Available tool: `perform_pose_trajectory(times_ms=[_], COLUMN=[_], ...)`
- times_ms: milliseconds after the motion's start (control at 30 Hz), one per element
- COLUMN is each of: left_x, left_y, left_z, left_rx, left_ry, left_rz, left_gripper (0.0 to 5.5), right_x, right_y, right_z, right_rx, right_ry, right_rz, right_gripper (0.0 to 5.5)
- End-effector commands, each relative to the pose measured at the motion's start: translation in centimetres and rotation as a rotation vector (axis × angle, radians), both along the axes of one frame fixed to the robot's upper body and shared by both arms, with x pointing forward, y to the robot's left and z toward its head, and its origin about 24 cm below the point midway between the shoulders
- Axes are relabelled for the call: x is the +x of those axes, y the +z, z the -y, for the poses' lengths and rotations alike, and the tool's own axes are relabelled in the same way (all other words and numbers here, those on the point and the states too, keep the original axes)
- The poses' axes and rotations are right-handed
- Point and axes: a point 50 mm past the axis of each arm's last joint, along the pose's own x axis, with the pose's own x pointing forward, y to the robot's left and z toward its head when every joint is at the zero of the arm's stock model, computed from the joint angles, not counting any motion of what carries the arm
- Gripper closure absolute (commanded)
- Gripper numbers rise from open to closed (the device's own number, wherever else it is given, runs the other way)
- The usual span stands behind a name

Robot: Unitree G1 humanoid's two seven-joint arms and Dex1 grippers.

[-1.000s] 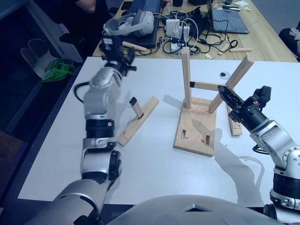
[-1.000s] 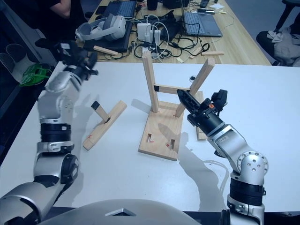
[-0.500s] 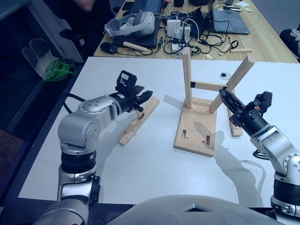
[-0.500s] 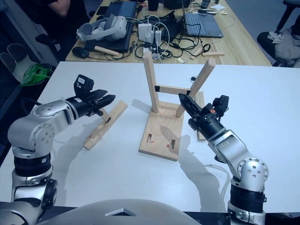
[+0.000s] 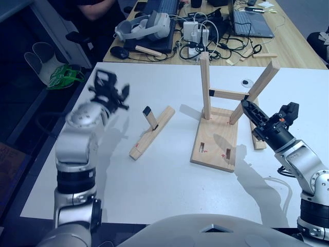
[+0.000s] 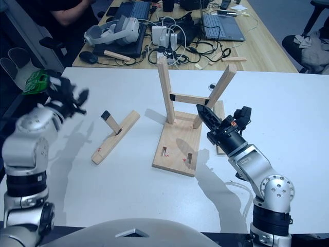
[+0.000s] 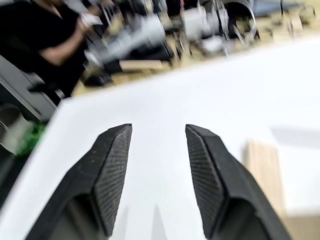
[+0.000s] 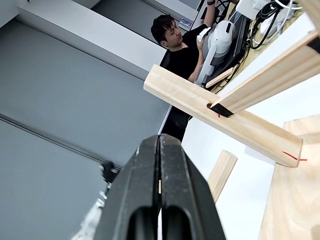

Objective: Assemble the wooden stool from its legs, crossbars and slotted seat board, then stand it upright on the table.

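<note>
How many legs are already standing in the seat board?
2: an upright leg at the far left of the seat board, a tilted leg at its far right, a crossbar joining them.

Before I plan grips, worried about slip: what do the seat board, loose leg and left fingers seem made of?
Seat board: pale wood, apparently unfinished; matte, no gloss.
Loose leg: the same pale, bare-looking wood, also matte.
Left fingers: black, probably rubber or plastic; a fine dimpled texture covers their inner faces.
</note>
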Motion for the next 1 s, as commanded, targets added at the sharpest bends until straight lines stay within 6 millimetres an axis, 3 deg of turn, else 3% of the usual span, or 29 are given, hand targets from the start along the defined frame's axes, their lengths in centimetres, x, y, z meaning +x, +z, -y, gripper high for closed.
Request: perform_pose_trajectory(times_ms=[33,200,600,833,1000], left_x=[-0.9,-1.7,-2.4,-2.4,0.5], left_y=[0.4,1.3,1.1,0.5,2.9], left_z=[3.0,5.1,8.8,9.3,8.6], left_rx=[-0.114,-0.167,-0.221,-0.203,-0.111], left_ry=[-0.179,-0.333,-0.395,-0.399,-0.330], left_rz=[-0.053,-0.092,-0.116,-0.166,-0.047], left_gripper=[3.54,3.54,3.54,3.54,3.54], right_x=[0.0,0.2,0.4,0.6,0.5], right_y=[0.2,0.2,0.4,0.5,0.4], right_z=[0.2,0.1,-0.3,-0.5,-0.5], right_rx=[0.001,0.002,0.003,-0.006,-0.004], right_ry=[-0.009,-0.008,-0.007,-0.009,-0.016], right_rz=[0.004,0.004,0.014,0.020,0.023], right_gripper=[5.50,5.50,5.50,5.50,5.50])
